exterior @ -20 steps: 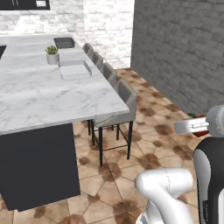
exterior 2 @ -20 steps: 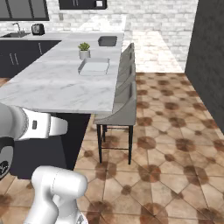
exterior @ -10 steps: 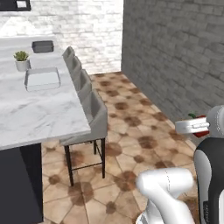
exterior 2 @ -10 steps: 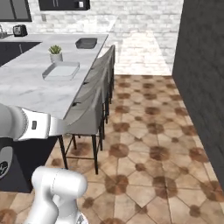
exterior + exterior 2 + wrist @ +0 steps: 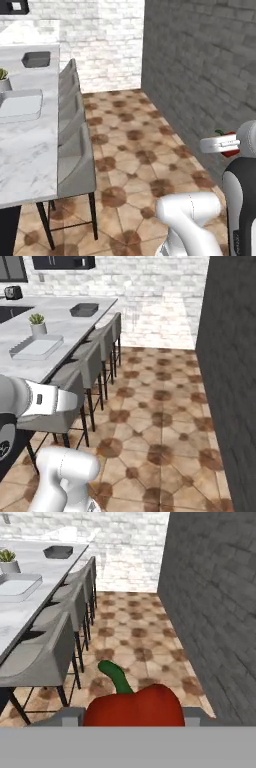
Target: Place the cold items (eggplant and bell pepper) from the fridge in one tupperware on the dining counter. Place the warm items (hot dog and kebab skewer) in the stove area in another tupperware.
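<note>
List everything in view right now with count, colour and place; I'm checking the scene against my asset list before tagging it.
bell pepper: one, red with green stem, held in the gripper, seen close up in the hand view
light tupperware: one, pale grey, on the counter beside the plant
dark tupperware: one, dark grey, at the counter's far end
potted plant: one, green in a white pot, on the counter
dining counter: one, white marble, on the left
stools: a row, grey with black legs, along the counter edge
brick wall: one, dark grey, on the right
gripper: one, shut on the bell pepper
</note>
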Available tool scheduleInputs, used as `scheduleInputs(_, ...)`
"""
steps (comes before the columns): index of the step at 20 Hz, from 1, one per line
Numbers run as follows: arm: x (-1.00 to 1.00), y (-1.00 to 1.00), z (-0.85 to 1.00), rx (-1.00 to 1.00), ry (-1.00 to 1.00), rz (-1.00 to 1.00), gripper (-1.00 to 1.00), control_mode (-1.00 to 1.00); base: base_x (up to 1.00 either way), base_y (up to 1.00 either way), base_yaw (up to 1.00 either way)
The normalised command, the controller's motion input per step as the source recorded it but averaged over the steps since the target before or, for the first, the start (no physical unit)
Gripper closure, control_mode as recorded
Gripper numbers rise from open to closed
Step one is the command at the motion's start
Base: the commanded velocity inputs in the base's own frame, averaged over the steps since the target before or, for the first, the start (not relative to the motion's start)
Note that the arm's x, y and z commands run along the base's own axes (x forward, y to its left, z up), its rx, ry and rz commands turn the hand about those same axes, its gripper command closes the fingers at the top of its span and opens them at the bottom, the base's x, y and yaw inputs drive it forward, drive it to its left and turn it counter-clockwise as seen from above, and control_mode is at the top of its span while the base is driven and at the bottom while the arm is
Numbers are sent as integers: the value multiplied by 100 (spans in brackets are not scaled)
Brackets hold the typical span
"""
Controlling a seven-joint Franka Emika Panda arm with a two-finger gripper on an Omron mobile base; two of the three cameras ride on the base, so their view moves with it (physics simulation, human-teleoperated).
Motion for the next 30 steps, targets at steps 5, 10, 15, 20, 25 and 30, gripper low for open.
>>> scheduleInputs(5,0,0,0,0,0,0,100,100,100,-66,25)
scheduleInputs(10,0,0,0,0,0,0,100,100,100,-62,30)
scheduleInputs(15,0,0,0,0,0,0,100,100,100,-65,29)
scheduleInputs(20,0,0,0,0,0,0,100,100,99,-73,26)
scheduleInputs(25,0,0,0,0,0,0,100,100,97,-69,30)
scheduleInputs(30,0,0,0,0,0,0,100,100,95,-60,37)
